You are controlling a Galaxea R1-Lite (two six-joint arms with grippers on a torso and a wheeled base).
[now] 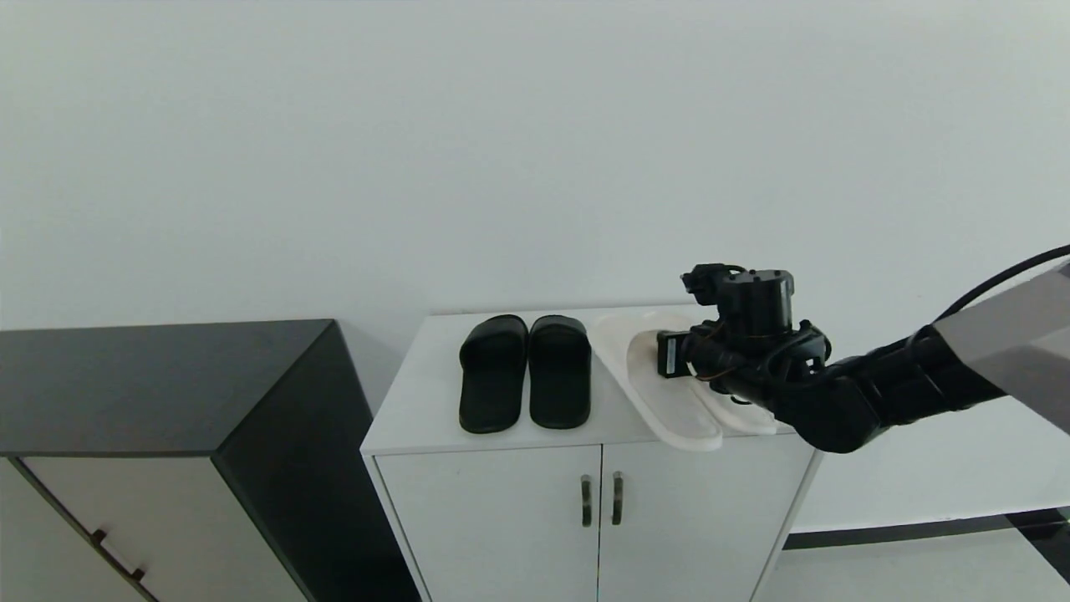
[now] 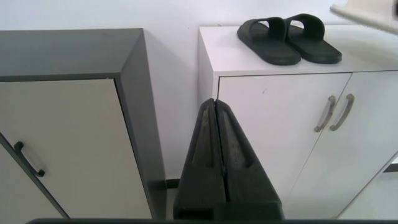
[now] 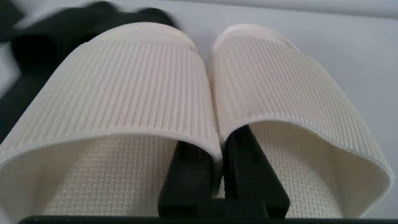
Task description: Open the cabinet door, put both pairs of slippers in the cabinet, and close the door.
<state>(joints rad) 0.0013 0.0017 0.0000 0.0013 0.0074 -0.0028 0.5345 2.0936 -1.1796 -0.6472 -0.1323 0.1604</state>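
A plain white wall (image 1: 501, 125) fills the upper half of your head view. At the lower left stands a dark cabinet (image 1: 167, 385) with a black top and side and a pale front.

Just beside it, to the right, is the white cabinet (image 1: 501, 518). Its 2 doors are closed, and 2 slim vertical handles (image 1: 586, 500) sit side by side where the doors meet.

On the cabinet top, near the middle, the black slippers (image 1: 522, 372) lie flat as a pair. They touch along their inner sides, with the toes toward the wall and the heels toward you.

At the right end of the same top are the white slippers (image 1: 669, 410). They are set at an angle, and their heel ends reach past the front edge. You cannot tell from these views whether their soles rest on the top or are slightly raised.

Your right arm comes in from the right, and its right gripper (image 1: 669, 355) is at the white pair. In the right wrist view, the 2 black fingers (image 3: 186, 180) are pushed in under the ribbed straps, 1 finger inside each slipper. They are squeezed close, pinching the 2 adjoining strap walls between them.

Your left gripper (image 2: 215, 109) is low, in front of the gap between the 2 cabinets. Its fingers are pressed together and hold nothing.
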